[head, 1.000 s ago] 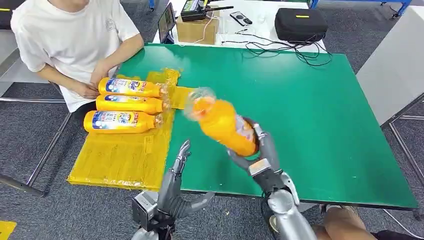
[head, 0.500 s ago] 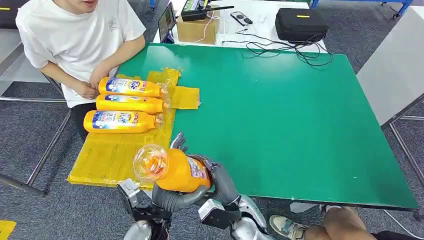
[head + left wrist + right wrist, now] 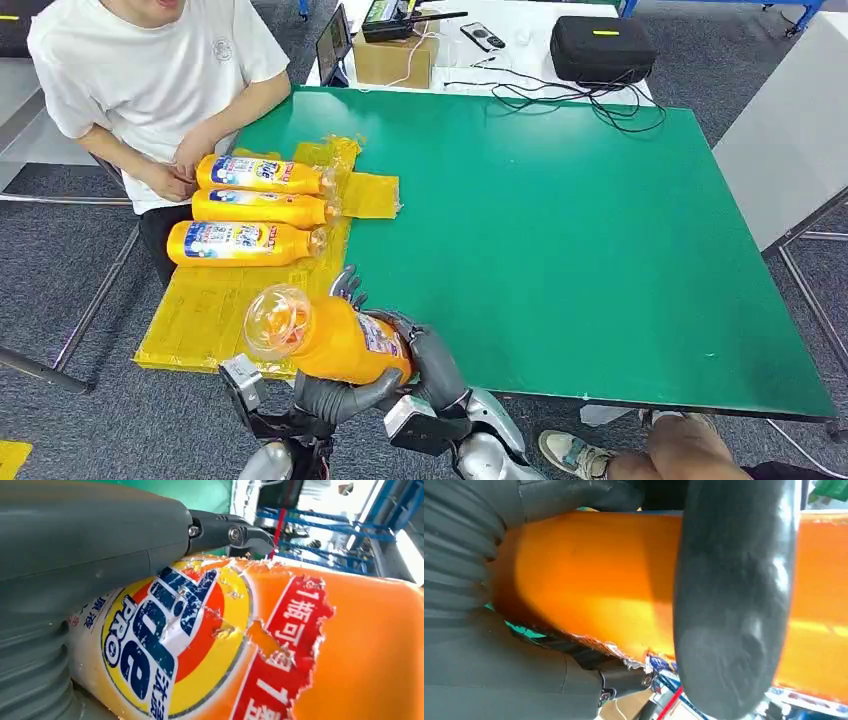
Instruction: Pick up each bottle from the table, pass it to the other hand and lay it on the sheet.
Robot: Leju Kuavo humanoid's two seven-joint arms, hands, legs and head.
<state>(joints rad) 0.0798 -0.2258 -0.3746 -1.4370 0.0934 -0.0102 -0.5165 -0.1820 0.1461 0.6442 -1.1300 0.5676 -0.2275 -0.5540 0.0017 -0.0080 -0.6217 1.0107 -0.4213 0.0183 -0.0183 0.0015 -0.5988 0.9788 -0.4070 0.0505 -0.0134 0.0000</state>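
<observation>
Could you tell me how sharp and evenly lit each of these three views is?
Head view: sharp, evenly lit, orange bottle crisp. Left wrist view: label readable, background past the left hand overexposed. Right wrist view: right hand soft, too close to focus.

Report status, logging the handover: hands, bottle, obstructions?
Both robot hands, left and right, on orange bottle. Three bottles on yellow sheet. Person's hand nearby.

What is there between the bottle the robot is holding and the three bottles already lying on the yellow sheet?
Bare yellow sheet and the fingertips of one robot hand, in the head view. The held bottle hovers at the sheet's near edge; the nearest laid bottle lies farther back.
</observation>
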